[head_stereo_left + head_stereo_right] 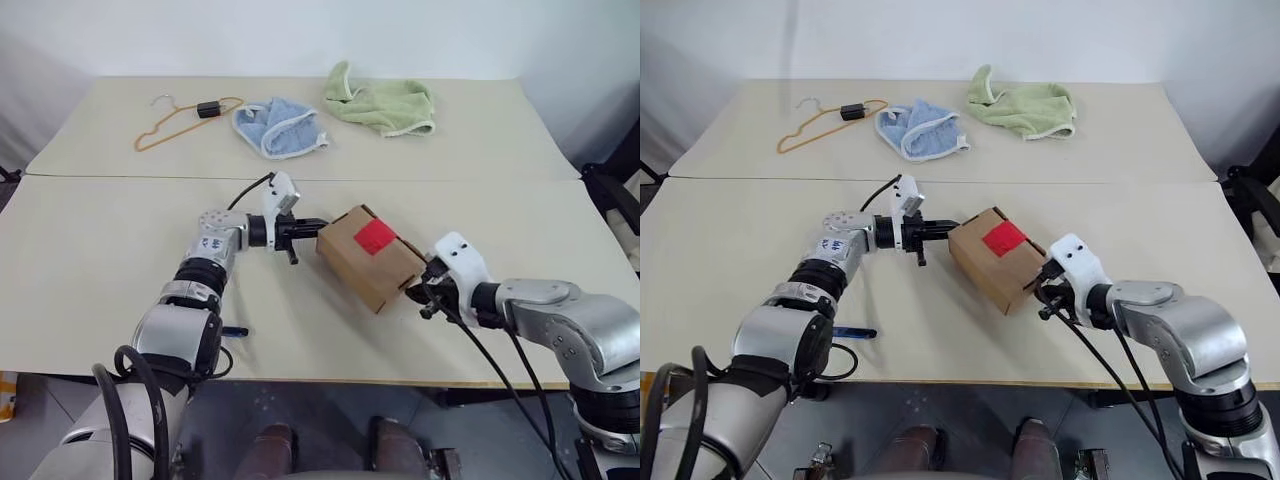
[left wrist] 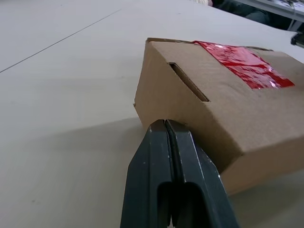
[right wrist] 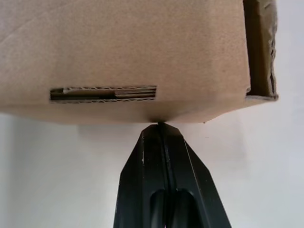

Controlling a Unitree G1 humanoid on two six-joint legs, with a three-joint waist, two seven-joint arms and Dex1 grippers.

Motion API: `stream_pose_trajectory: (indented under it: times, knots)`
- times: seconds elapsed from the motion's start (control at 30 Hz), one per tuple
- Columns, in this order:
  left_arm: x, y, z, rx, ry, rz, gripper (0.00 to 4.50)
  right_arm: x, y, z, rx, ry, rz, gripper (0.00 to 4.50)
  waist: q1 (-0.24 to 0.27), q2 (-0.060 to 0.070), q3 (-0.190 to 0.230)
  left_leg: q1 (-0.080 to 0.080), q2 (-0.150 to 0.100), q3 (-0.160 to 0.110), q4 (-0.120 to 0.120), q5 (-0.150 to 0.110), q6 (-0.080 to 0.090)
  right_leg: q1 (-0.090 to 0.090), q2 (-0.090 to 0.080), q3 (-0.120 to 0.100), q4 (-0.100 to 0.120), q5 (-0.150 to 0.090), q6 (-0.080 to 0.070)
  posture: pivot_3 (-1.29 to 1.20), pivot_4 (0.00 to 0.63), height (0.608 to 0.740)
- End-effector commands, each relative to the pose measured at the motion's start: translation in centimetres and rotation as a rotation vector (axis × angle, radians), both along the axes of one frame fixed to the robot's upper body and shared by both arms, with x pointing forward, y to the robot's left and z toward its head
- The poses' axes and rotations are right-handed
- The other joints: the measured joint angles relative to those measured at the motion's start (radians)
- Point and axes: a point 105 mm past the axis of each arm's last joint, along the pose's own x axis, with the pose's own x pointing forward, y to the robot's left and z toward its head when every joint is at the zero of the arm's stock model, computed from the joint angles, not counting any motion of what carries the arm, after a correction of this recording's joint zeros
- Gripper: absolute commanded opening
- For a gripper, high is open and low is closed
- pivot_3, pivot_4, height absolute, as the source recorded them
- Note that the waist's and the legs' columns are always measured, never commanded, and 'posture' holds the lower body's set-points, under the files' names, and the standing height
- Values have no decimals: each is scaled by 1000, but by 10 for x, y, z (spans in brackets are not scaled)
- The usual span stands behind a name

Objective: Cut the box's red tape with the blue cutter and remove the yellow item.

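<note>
Bracketing the box (image 1: 368,258) from both ends: left claw (image 1: 293,232) pinched shut, empty, tips at the box's left end; right claw (image 1: 424,290) likewise shut and empty, tips against its right end. Box lies skewed mid-surface (image 1: 100,260), long axis running between the claws, red tape (image 1: 376,236) uncut on top. Blue cutter (image 1: 855,332) lies apart near the surface's front edge, by the left arm, so the left claw looks nearer. No legible writing seen.

No legible text or labels.
</note>
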Motion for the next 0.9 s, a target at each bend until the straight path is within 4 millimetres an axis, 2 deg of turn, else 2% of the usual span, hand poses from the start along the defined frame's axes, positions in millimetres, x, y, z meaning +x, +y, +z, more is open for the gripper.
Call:
stream_pose_trajectory:
  times: [0.03, 0.33, 0.43, 0.57, 0.63, 0.7, 0.87, 0.9]
  knots:
    - [-5, -6, 2, 9, -9, -47, 18, -4, 1, 13, -1, -54, 17, 0, 0, 0, 0, 0, 0, 0, 0, 0, 0, 0, 0, 0, 0, 0, 0, 0, 150, 740]
    - [-2, 4, -8, 33, 5, 8, 18, -8, 0, 12, -25, -57, 12, 0, 0, 0, 0, 0, 0, 0, 0, 0, 0, 0, 0, 0, 0, 0, 0, 0, 150, 740]
    - [9, 17, -3, 20, -20, 112, 18, -7, -15, 14, -55, -94, -30, 0, 0, 0, 0, 0, 0, 0, 0, 0, 0, 0, 0, 0, 0, 0, 0, 0, 150, 740]
    - [19, 37, 6, 18, -51, 213, 18, -8, -47, 16, -119, -131, -103, 0, 2, 0, 0, 0, 0, 0, 0, 0, 0, 0, 0, 0, 0, 0, 0, 0, 150, 740]
    - [24, 48, 13, 28, -76, 266, 394, -7, -64, 21, -144, -162, -123, 351, 2, 0, 0, 0, 0, 1, 0, 0, 0, 0, 0, 0, 0, 0, 0, 0, 150, 740]
    - [27, 65, 20, 49, -22, 311, 822, -4, -78, 35, -124, -200, -132, 834, 0, -1, 0, 0, 0, 1, 1, 0, 0, 0, 0, 0, 0, 0, 0, 0, 150, 740]
    - [16, 91, 32, 101, 20, 260, 2291, -5, -79, 51, -66, -242, -51, 2531, -5, -1, 0, 2, 0, 2, 0, 0, 0, 0, 0, 2, 1, 0, 0, 0, 150, 740]
    - [10, 103, 32, 147, 15, 243, 2594, -5, -78, 53, -51, -250, -27, 2868, -5, -1, 0, 2, 0, 2, 0, 0, 0, 0, 0, 2, 1, 0, 0, 0, 150, 740]
